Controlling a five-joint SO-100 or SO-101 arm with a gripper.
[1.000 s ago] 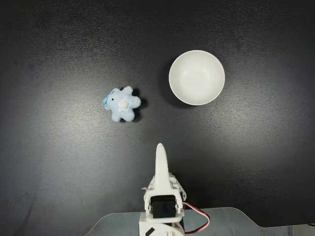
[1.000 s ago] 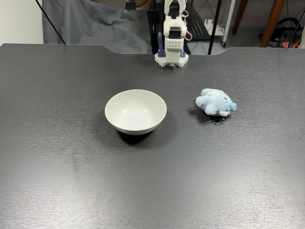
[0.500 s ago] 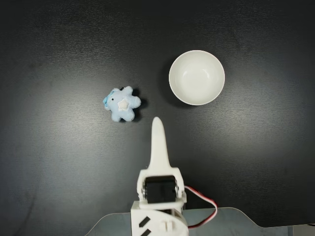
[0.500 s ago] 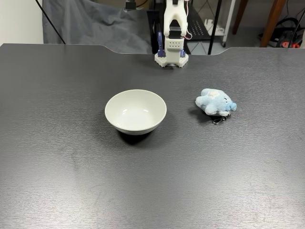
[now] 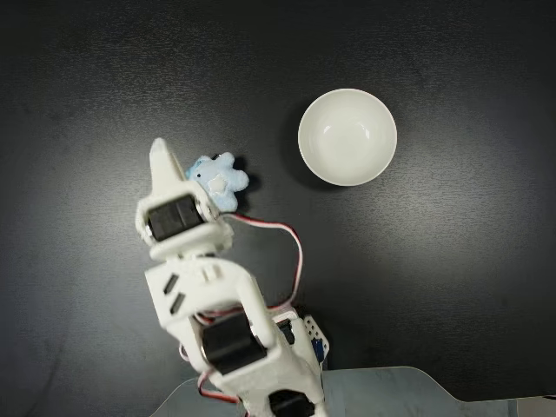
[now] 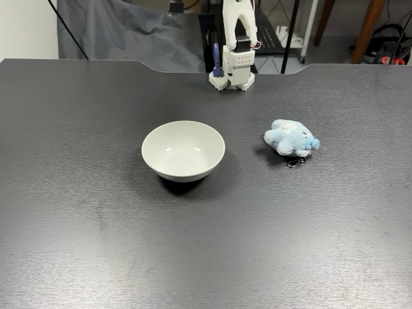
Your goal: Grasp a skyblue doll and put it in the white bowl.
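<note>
From above, the gripper [image 5: 162, 156] overlapped the doll [image 5: 222, 179], at nine o'clock from the bowl [image 5: 347, 136]; its grip could not be told. The side view showed the doll [image 6: 290, 137] untouched on the desk [image 6: 96, 244].

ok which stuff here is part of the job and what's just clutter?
Job:
doll
bowl
gripper

Clutter:
grey cloth behind the table
cables and chair legs on the floor at the back
</note>
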